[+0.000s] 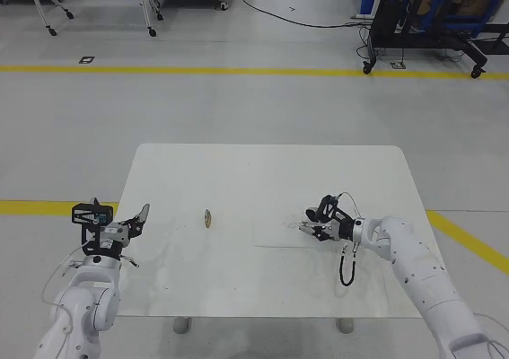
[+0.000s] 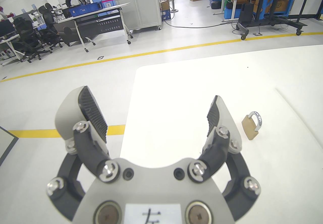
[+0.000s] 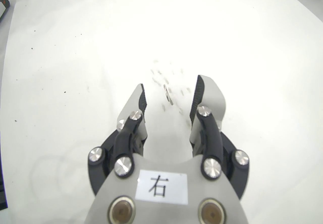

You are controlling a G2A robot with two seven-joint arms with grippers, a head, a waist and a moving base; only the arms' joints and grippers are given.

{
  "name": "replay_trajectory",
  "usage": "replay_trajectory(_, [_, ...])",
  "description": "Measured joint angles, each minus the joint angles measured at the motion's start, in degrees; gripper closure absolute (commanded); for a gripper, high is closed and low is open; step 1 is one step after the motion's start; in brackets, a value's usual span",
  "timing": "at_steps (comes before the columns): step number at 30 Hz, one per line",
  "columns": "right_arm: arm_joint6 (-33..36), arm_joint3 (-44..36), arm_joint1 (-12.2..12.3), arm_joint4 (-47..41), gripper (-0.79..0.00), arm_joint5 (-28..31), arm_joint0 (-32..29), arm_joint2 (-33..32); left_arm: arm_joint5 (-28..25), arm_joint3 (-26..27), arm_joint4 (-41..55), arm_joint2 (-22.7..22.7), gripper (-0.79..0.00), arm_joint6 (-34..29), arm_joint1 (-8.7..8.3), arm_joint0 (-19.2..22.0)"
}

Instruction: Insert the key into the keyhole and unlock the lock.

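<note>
From above, the small brass padlock with a silver shackle lies left of centre on the white rectangular table, with my left gripper at the table's left edge and my right gripper over its right half. My left wrist view shows my left fingers spread wide, grasping nothing. My right wrist view shows my right fingers parted around the small silver metal key, which lies on the table touching neither, well apart from the padlock.

From above, the lock sits alone on the counter: open surface to the right gripper, well apart at 3 o'clock, and the left gripper at 9 o'clock.
</note>
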State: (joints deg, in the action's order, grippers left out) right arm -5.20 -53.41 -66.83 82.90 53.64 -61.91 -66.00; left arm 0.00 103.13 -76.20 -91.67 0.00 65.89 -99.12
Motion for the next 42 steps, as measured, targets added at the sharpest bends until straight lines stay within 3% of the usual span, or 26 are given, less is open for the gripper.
replay_trajectory(1, [-0.96,0.70,-0.02,0.42,-0.015,0.20,0.39,0.30,0.00,0.00,0.00,0.00,-0.785,0.00,0.00,0.00])
replay_trajectory(2, [-1.84,1.39,-0.03,0.83,0.000,0.40,0.77,0.57,0.00,0.00,0.00,0.00,-0.785,0.00,0.00,0.00])
replay_trajectory(9, [-8.54,4.79,0.16,4.55,0.000,1.37,2.96,2.23,0.00,0.00,0.00,0.00,-0.785,0.00,0.00,0.00])
replay_trajectory(19, [-15.98,3.68,1.19,10.65,0.000,0.20,3.22,3.31,0.00,0.00,0.00,0.00,-0.785,0.00,0.00,0.00])
replay_trajectory(38, [-16.90,3.53,1.46,11.01,0.000,-0.35,2.99,3.13,-0.11,0.11,-0.01,0.06,-0.785,0.01,0.00,0.09])
replay_trajectory(42, [-16.90,3.53,1.46,11.01,0.000,-0.35,2.99,3.13,-5.82,1.32,-2.63,4.77,-0.785,-2.15,0.11,3.89])
